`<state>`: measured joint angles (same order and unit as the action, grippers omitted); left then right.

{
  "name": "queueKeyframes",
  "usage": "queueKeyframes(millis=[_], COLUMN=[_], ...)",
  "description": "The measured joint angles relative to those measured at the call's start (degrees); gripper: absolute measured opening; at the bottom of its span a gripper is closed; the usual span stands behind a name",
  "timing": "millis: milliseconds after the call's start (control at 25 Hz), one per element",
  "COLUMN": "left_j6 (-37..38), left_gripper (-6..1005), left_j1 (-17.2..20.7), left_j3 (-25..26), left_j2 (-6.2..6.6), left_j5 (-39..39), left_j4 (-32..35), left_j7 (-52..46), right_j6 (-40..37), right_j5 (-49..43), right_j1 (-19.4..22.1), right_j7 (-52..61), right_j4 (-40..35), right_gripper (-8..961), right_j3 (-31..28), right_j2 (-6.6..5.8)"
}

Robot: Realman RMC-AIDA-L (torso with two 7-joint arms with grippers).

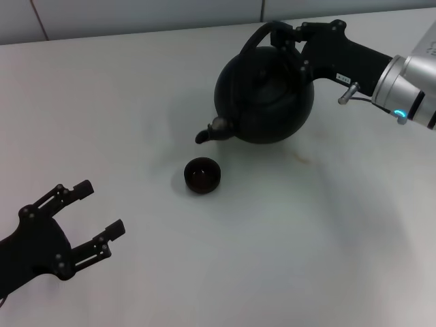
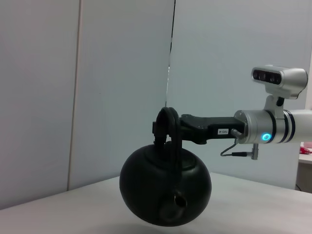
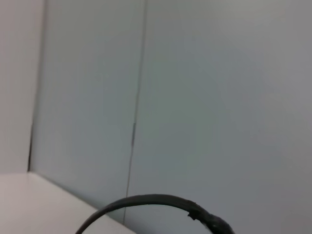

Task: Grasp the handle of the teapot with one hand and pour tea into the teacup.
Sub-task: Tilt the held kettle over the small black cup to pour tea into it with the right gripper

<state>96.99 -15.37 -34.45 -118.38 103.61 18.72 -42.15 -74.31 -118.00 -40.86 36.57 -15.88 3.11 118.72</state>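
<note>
Right gripper on teapot handle

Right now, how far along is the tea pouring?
Done: the right end effector is shut on the handle, and the teapot looks lifted off the table in the left wrist view. In hand: the pot is tilted, its spout aimed toward the teacup. Left: no tea stream is visible, so the pour remains. The left end effector waits open nearby.

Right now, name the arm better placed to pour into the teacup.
Right. The right gripper already grips the handle, with the teapot spout just beyond the teacup. The left gripper hangs open, away.
</note>
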Motion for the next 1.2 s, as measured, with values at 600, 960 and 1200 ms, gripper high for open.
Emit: queueKeyframes(millis=[600, 960, 1200], left_j6=[0.11, 0.03, -0.24], left_gripper=[849, 849, 849], left_j1=[-0.4, -0.54, -0.58], left_j3=[0.0, 0.0, 0.0], left_j2=[0.05, 0.09, 0.18], left_j5=[-0.58, -0.7, -0.71], left_j4=[0.0, 0.0, 0.0], left_j7=[-0.03, -0.34, -0.4], right_j6=[-1.22, -1.49, -1.49], right_j5=[0.22, 0.33, 0.33], right_j1=[-1.1, -1.73, -1.88], right_j7=[-10.81, -14.2, -15.07], right_j4=[-1.04, -2.19, -3.29], right_gripper=[106, 105, 104], right_j3=[3.44, 5.53, 7.33], right_j2=[0.04, 0.05, 0.14])
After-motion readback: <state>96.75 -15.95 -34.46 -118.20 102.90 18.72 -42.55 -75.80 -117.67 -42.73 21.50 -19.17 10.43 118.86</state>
